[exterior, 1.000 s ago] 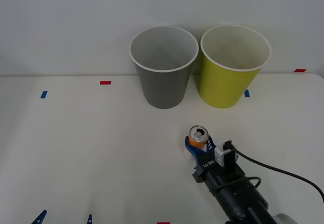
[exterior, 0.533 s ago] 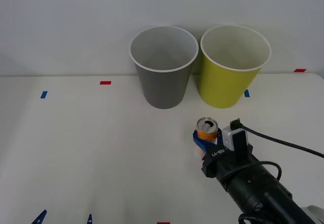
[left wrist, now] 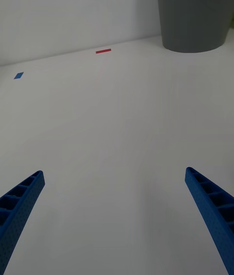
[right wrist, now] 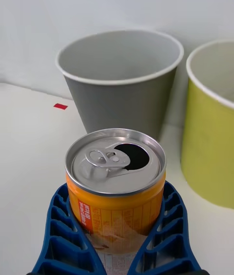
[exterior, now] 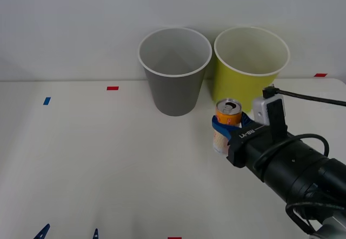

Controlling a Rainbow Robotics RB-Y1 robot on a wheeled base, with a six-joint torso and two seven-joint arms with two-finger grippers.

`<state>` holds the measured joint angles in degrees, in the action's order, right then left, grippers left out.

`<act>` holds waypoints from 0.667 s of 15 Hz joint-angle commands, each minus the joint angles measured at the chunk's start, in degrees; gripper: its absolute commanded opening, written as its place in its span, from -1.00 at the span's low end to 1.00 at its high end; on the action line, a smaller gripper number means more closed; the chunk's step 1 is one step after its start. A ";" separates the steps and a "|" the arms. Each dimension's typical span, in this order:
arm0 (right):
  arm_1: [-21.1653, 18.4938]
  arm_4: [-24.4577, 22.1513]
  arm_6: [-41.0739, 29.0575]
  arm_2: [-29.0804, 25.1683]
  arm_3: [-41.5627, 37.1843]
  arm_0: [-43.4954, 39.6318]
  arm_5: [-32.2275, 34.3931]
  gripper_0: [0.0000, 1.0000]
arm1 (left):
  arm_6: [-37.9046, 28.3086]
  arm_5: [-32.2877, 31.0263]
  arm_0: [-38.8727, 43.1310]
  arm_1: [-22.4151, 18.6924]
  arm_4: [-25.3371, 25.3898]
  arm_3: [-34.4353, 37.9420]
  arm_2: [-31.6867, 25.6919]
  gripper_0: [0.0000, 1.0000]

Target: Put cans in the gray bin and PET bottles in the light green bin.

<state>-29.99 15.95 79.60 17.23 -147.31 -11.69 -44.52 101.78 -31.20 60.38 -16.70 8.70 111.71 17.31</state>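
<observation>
Fingers of the right gripper [exterior: 226, 132] clamp the can [exterior: 227, 121] upright. Carry it toward eleven o'clock, clearing the gray bin [exterior: 174, 70] rim (not the light green bin [exterior: 250, 68]). Left gripper [left wrist: 117, 221] waits, fingers spread wide, over the bench [exterior: 97, 163].

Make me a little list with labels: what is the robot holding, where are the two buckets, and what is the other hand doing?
holding: right gripper shut on the can, upright, orange, already opened
can place: in front of the green bin, near the gap between the bins
gray bin: at the back of the table, left of the green one
bins inside: nothing seen in them
left gripper: open, over bare table, holding nothing
</observation>
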 commanded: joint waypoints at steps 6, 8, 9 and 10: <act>-1.48 12.70 -1.64 -6.42 1.06 16.17 -0.04 -1.00 | 0.00 0.00 0.00 0.00 0.00 0.00 0.00 1.00; -0.69 13.66 -1.64 -6.59 3.87 20.65 -0.04 -1.00 | 0.00 0.00 0.00 0.00 0.00 0.00 0.00 1.00; -0.42 13.93 -1.82 -6.59 6.33 23.73 -0.04 -1.00 | 0.00 0.00 0.00 0.00 0.00 0.00 0.00 1.00; 0.28 13.93 -2.17 -6.68 8.97 26.36 0.14 -1.00 | 0.00 0.00 0.00 0.00 0.00 0.00 0.00 1.00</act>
<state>-30.43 29.73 77.80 10.66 -141.09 11.93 -44.55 101.78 -31.20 60.38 -16.70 8.70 111.71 17.32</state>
